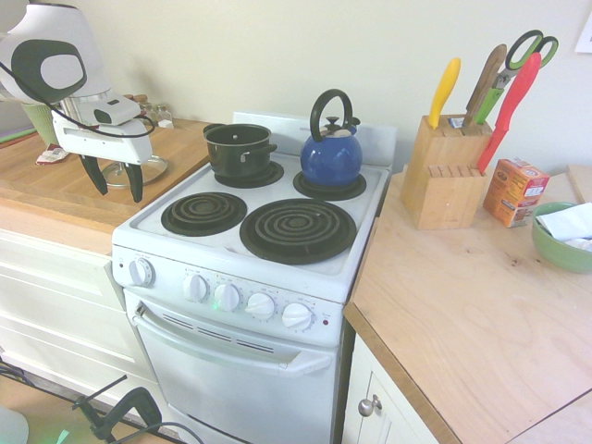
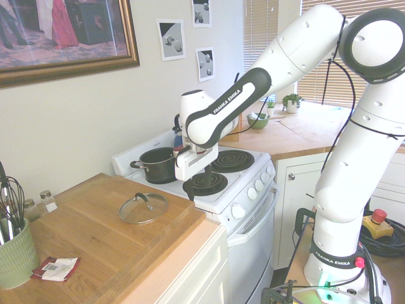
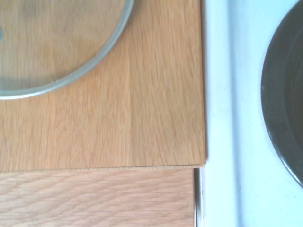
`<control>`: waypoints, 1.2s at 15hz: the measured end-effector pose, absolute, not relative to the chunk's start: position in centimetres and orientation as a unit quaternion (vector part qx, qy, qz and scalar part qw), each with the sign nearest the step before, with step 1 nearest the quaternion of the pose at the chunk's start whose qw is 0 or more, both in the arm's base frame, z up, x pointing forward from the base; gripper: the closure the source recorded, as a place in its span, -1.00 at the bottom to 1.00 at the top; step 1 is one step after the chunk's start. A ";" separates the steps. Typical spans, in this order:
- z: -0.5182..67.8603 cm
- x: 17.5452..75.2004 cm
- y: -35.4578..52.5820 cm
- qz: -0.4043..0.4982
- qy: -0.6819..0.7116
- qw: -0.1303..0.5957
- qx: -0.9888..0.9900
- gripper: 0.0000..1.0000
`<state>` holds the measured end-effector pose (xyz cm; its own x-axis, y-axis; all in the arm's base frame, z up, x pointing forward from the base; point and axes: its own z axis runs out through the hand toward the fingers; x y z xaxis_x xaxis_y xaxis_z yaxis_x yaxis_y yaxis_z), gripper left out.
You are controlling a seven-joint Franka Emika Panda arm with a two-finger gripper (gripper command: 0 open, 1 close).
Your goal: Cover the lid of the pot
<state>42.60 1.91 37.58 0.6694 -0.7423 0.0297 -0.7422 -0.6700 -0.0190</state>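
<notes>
Right, here is how I read it from my end.

Gripper: my gripper (image 1: 117,181) hangs pointing straight down above the seam where the wooden counter (image 2: 95,215) meets the stove (image 1: 250,268); its two dark fingers (image 1: 93,175) stand apart with nothing between them.

Lid: the glass lid (image 2: 143,208) lies flat on the wooden counter beside the stove, black arched handle up; the gripper partly hides it in the first exterior view.

Pot: the black pot (image 1: 237,148) sits uncovered on the rear burner nearest that counter, next to the blue kettle (image 1: 330,157) on the other rear burner.

Key relation: I judge the lid to lie just off to the counter side of my hand, away from the stove. The wrist view catches only an arc of its metal rim, so I am not yet centred over it.

Handle axis: in the second exterior view the arch seems to run roughly alongside the stove's edge, though I cannot be sure at this size; my fingers should straddle it across that line.

Writing: "FRANKA EMIKA" reads along the forearm and again on the base. The orange box by the knife block (image 1: 444,171) carries print too small for me to read.
</notes>
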 end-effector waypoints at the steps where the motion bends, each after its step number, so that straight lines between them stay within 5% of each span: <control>1: 37.6 42.6 1.9 -0.018 0.406 0.002 -0.914 -1.00; 12: 46.2 51.1 7.5 -0.091 0.381 0.019 -0.920 -1.00; 18: 42.0 58.3 13.5 -0.063 0.367 0.009 -0.928 -1.00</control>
<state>58.28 13.54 41.96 0.7232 -0.6818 0.1099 -0.6796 -0.7309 -0.0619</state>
